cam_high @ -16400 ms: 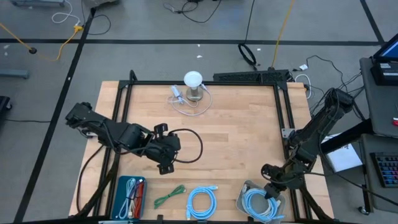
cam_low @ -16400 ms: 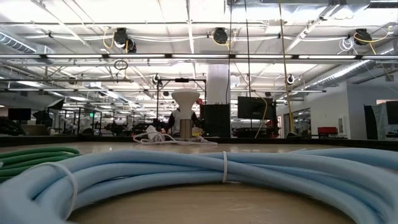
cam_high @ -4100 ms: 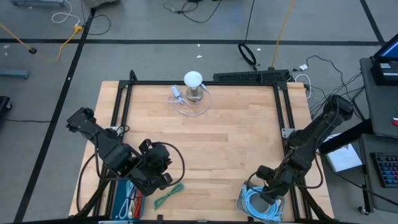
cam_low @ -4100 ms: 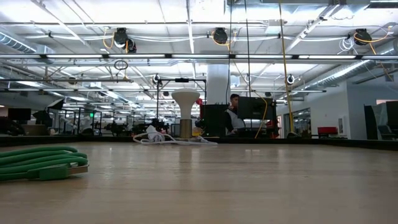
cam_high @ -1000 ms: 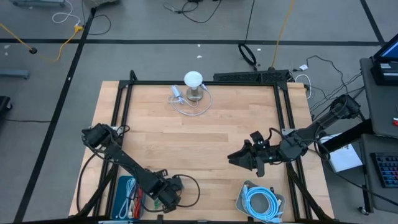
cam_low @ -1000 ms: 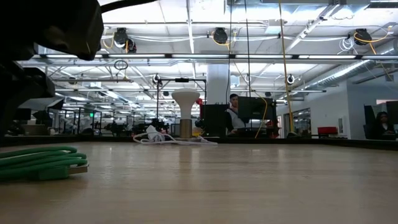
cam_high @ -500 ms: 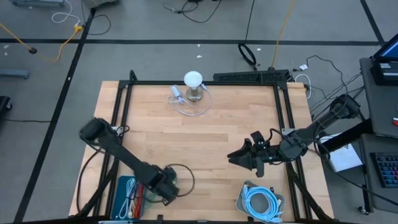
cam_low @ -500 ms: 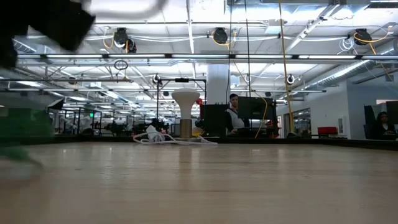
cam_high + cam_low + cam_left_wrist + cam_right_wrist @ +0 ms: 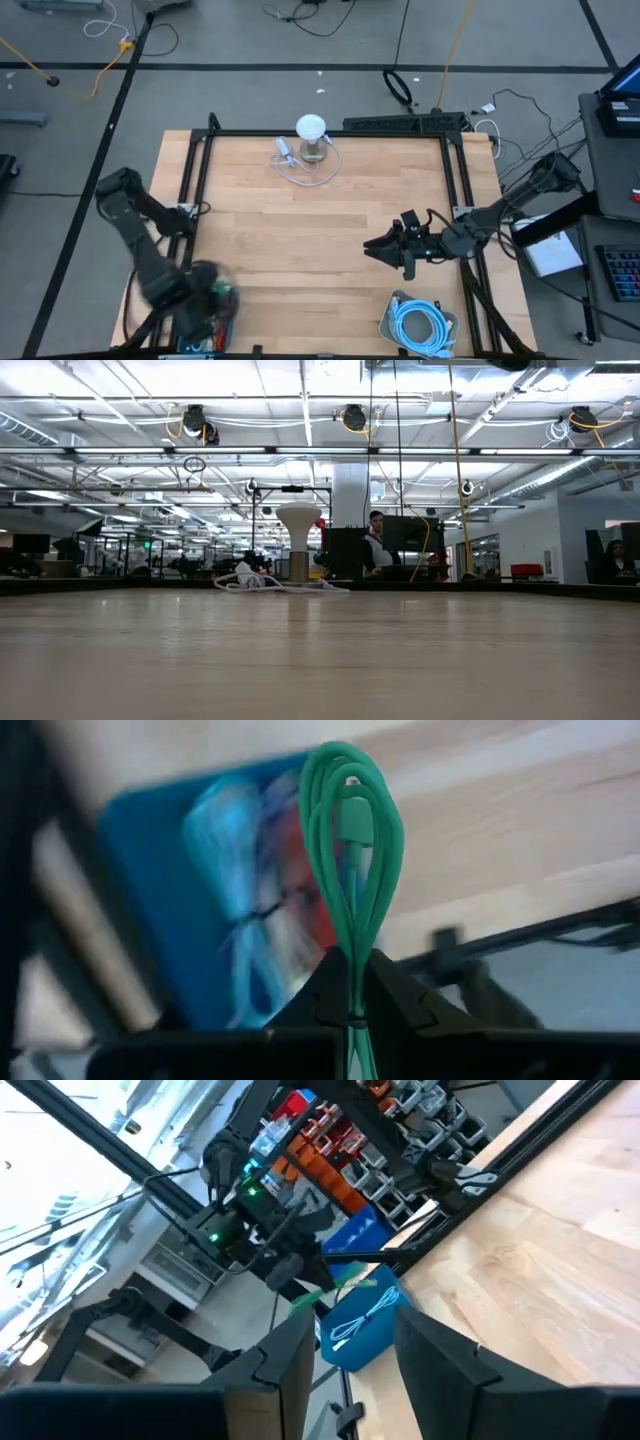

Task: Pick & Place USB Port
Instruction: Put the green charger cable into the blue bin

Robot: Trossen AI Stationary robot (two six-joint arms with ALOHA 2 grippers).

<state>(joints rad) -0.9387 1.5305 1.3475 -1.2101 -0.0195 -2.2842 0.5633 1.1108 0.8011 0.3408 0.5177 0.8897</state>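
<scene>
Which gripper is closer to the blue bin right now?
Left. The left gripper, shut on the green cable, hangs right over the blue bin. The right gripper hovers across the table, right of centre.

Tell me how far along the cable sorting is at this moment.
Done: a light blue cable lies in the grey tray. In hand: the left gripper is shut on the green cable, over the blue bin. Left: releasing it there. The right gripper hangs over the table.

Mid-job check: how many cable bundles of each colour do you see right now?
Green: 1, green cable in left gripper
Light blue: 2, tray cable, bin cable
White: 2, bin cable, lamp cable
Red: 1, red cable, blurred
Total: 6
</scene>
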